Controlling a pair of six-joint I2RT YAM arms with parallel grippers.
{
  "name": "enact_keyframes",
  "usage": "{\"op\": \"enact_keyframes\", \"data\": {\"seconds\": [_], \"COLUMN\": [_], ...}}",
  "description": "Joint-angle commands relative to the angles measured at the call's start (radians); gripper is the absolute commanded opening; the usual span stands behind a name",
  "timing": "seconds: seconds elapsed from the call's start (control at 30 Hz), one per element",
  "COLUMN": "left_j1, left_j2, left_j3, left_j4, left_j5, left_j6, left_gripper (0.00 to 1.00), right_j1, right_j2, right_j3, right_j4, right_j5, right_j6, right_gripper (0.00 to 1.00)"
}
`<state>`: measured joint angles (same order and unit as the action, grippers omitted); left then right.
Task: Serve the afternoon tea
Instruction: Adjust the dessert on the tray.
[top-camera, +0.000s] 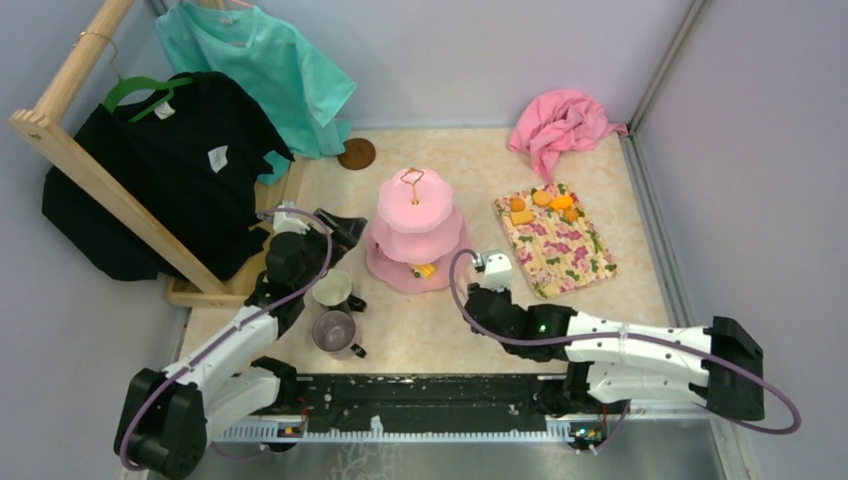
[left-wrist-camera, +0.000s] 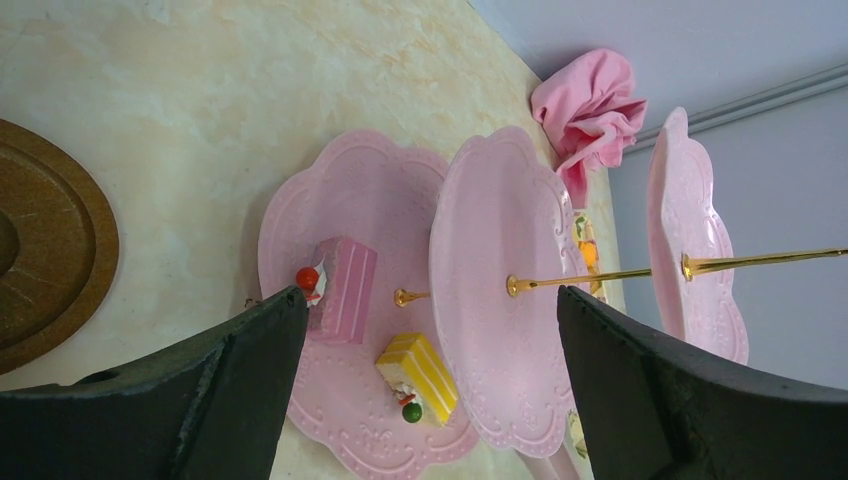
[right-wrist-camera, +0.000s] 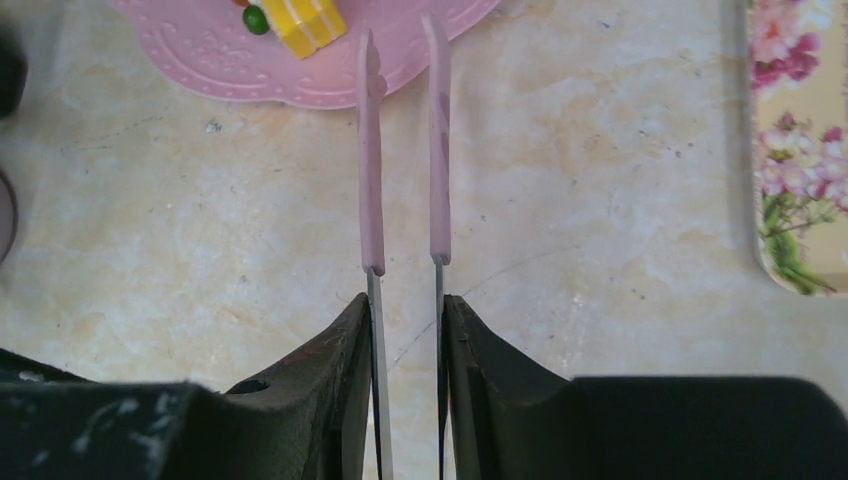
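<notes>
Snack-loading step: right gripper (right-wrist-camera: 405, 310) clamped on pink-tipped tongs (right-wrist-camera: 372, 170), tips empty at the mid-table cake stand (top-camera: 395, 240) (yellow cake slice (right-wrist-camera: 305, 20) already on bottom tier), left gripper (left-wrist-camera: 430, 300) wide apart by mugs (top-camera: 333, 290); next needs swinging to snacks (top-camera: 545, 205) on floral mat (top-camera: 565, 255), pinching gently.

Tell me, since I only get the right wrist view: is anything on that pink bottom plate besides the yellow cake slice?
Observer: Yes, a red-topped pink cake slice lies beside the yellow slice on the cake stand's bottom tier.
Operator: Where's the rest of the food?
Observer: Several orange snacks sit at the floral mat's far end.
Operator: And the left gripper?
Observer: Open and empty, pointed at the stand.
</notes>
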<state>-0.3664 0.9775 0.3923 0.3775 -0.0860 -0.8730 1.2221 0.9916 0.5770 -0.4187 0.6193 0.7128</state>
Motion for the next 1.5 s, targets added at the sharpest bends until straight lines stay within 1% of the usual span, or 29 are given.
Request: {"op": "enact_keyframes", "data": {"seconds": [0.0,0.2,0.3,0.4,0.47,0.6,0.67,0.77,0.93,1.17,1.47], "left_j1": [0.003,0.003,0.003,0.003,0.003,0.001,0.0,-0.001,-0.005,-0.006,-0.006], "left_j2": [-0.028,-0.022,-0.021,-0.021,-0.019,-0.01,-0.005,0.003,0.027,0.065,0.093], "left_j3": [0.027,0.038,0.044,0.048,0.051,0.057,0.064,0.072,0.08,0.079,0.073], "left_j4": [-0.006,-0.012,-0.018,-0.02,-0.021,-0.022,-0.026,-0.022,-0.002,0.04,0.088], "left_j5": [0.009,0.037,0.048,0.059,0.063,0.066,0.063,0.06,0.065,0.063,0.055], "left_j6": [0.021,0.021,0.02,0.017,0.017,0.018,0.021,0.023,0.021,0.02,0.026], "left_gripper": [0.99,0.99,0.99,0.99,0.99,0.99,0.99,0.99,0.99,0.99,0.99], "right_j1": [0.009,0.006,-0.047,-0.128,-0.191,-0.386,-0.471,-0.561,-0.669,-0.821,-0.921], "right_j2": [-0.069,-0.106,-0.093,-0.084,-0.08,-0.046,-0.013,0.063,0.191,0.317,0.44], "right_j3": [0.094,0.17,0.204,0.219,0.225,0.234,0.243,0.272,0.327,0.365,0.45], "right_j4": [-0.166,-0.344,-0.406,-0.418,-0.388,-0.283,-0.22,-0.167,-0.103,-0.016,0.06], "right_j5": [0.134,0.249,0.254,0.232,0.2,0.088,0.024,-0.037,-0.111,-0.224,-0.282], "right_j6": [0.132,0.244,0.27,0.266,0.221,0.091,0.035,-0.028,-0.077,-0.126,-0.184], "right_gripper": [0.28,0.26,0.25,0.23,0.23,0.23,0.23,0.24,0.24,0.23,0.21]}}
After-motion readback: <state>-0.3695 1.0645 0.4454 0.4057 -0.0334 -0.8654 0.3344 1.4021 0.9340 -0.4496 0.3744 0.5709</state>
